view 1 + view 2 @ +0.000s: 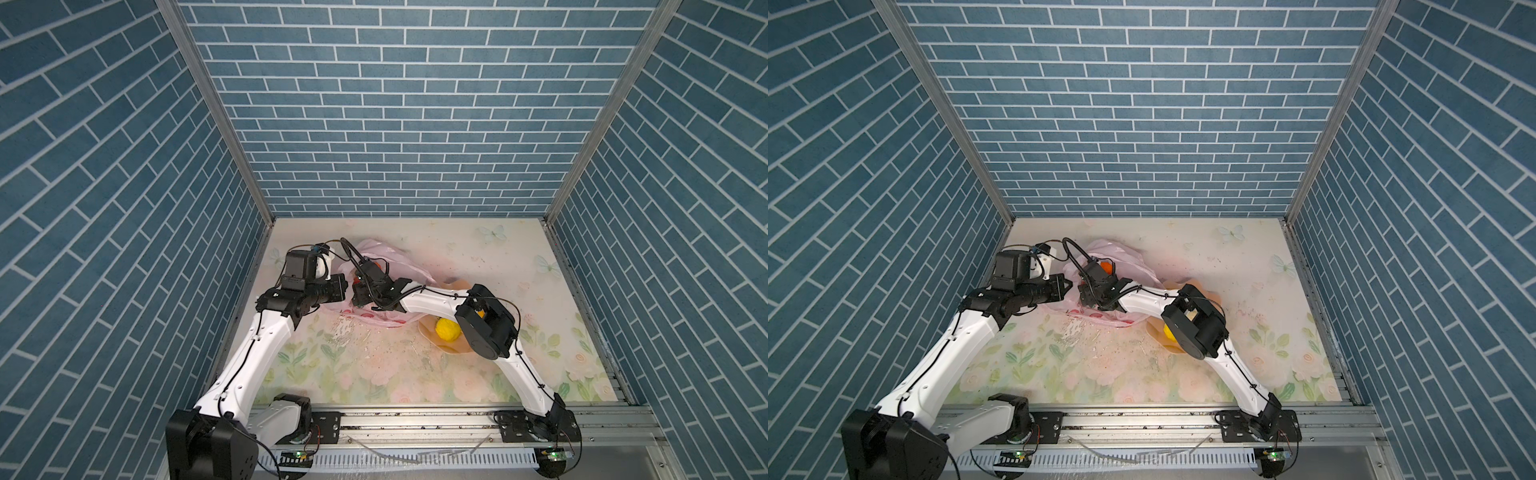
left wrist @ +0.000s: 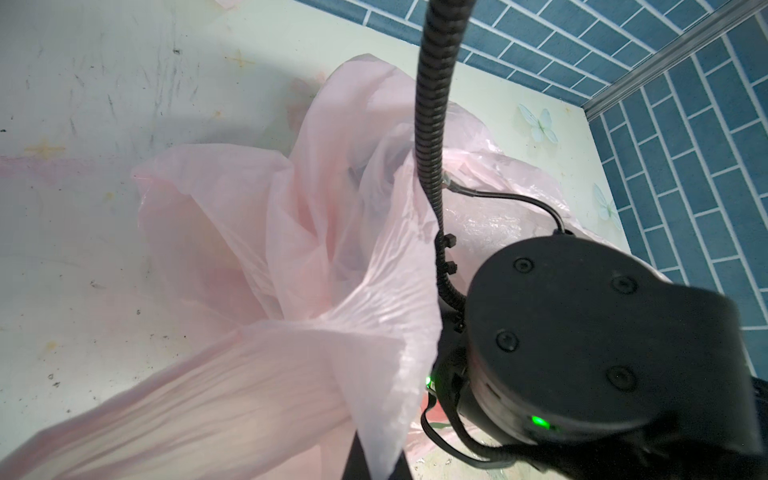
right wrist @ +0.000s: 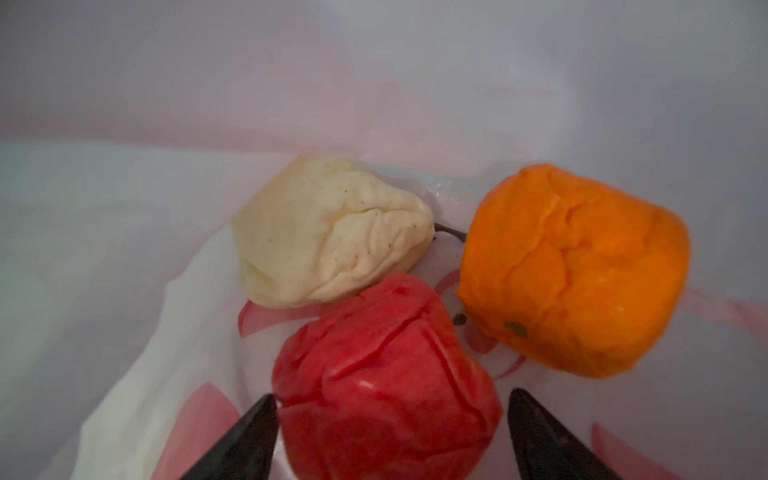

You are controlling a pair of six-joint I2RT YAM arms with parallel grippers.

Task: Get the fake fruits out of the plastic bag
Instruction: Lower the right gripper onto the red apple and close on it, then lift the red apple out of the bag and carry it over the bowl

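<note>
Right wrist view: the camera looks into the plastic bag (image 3: 124, 291), where three toy fruits lie close together on the printed film.
Red fruit (image 3: 386, 374): it is the closest to this camera and sits between the two dark fingers.
Cream-white fruit (image 3: 328, 232): it lies against the red fruit, and its thin dark stem points toward the orange fruit.
Orange fruit (image 3: 577, 270): it is just beside the red fruit, also inside the bag.
Right end effector (image 3: 390, 397): it is open and reaches into the bag mouth. Its jaws stand wide on both sides of the red fruit; one tip is at the fruit's edge and the other is apart from it.
Left end effector (image 2: 376, 461): it is closed on the edge of the plastic bag. In the left wrist view the pink film is pulled up and runs between its fingers.
Bag position: in both top views it is crumpled on the far left part of the floral worktop (image 1: 374, 374), between the two arms.
Yellow fruit (image 1: 448, 329): it is outside the bag, in a peach bowl (image 1: 451, 349) to the right of the bag and nearer. The bowl is partly hidden under the right arm.
</note>
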